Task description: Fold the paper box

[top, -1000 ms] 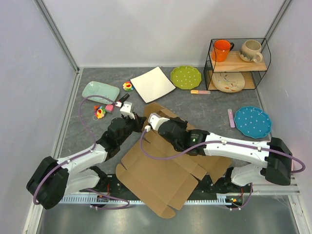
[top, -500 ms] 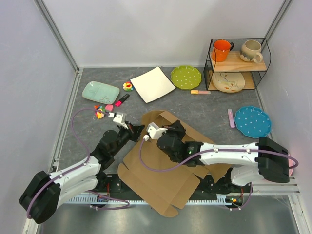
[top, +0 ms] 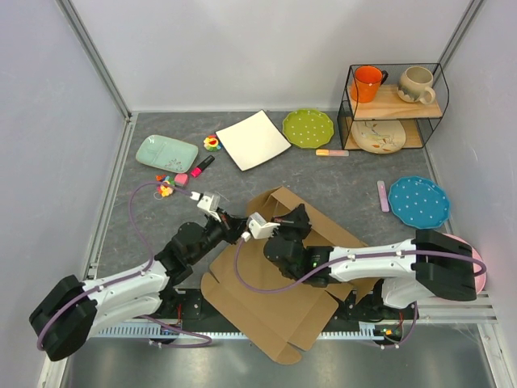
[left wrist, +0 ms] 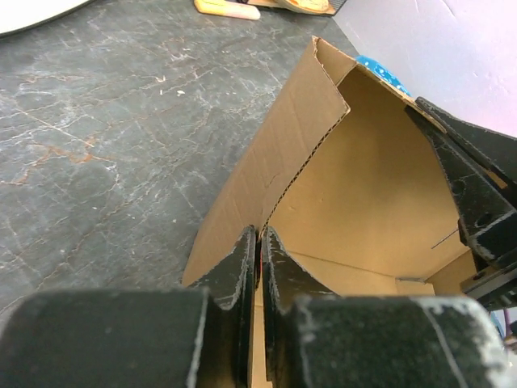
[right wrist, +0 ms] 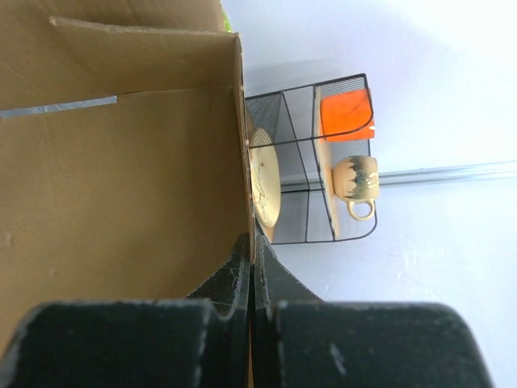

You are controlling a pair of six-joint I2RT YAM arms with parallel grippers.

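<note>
On the grey mottled table, the left gripper is pinching the lower edge of a raised flap of the plain brown corrugated cardboard mailer box, its jaws pressed together on the board. The box is lying mostly flat at the near middle of the table, between the two arms, with its near corner reaching over the front rail and its far part standing up at an angle. Further right, the right gripper is clamping the edge of an upright panel, its jaws closed tight on the thin cardboard. Beyond that edge, a black wire shelf is holding an orange mug and a beige mug.
</note>
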